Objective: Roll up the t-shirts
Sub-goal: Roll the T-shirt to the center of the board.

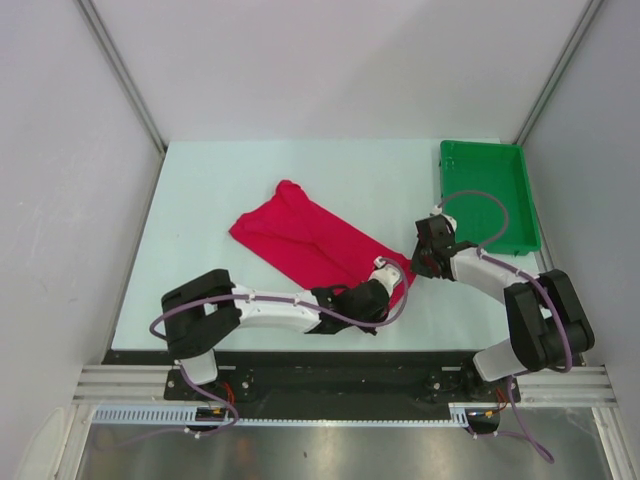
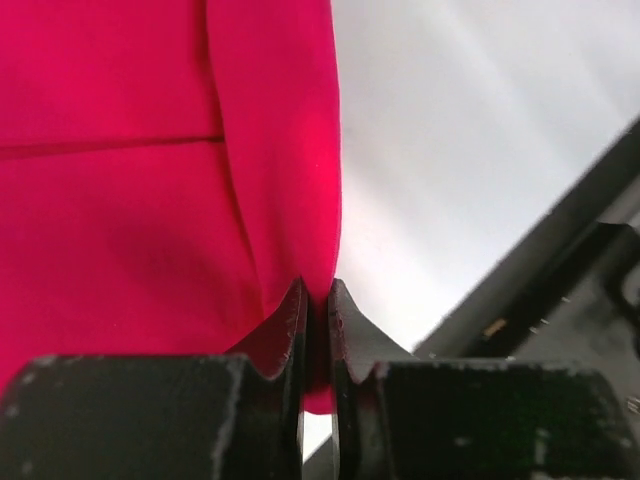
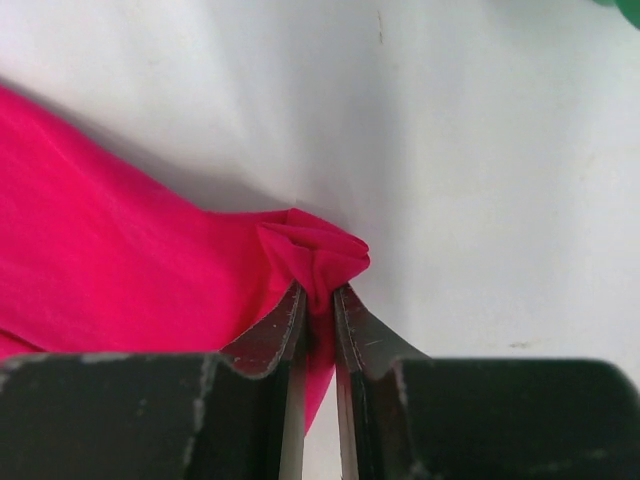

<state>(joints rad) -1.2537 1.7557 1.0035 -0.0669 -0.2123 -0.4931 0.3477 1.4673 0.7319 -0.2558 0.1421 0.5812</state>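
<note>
On the table (image 1: 200,200), left of the green tray (image 1: 490,170), our red t-shirt (image 1: 310,240) lies as a folded band. Our left gripper (image 2: 318,300) and right gripper (image 3: 318,300) each pinch its near end. Next, we judge, the right must let go while the left keeps hold.

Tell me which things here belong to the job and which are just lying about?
In the job: t-shirt; left hand, pinching its edge; right hand, pinching a bunched corner.
Lying about: tray, apart from the t-shirt.
</note>
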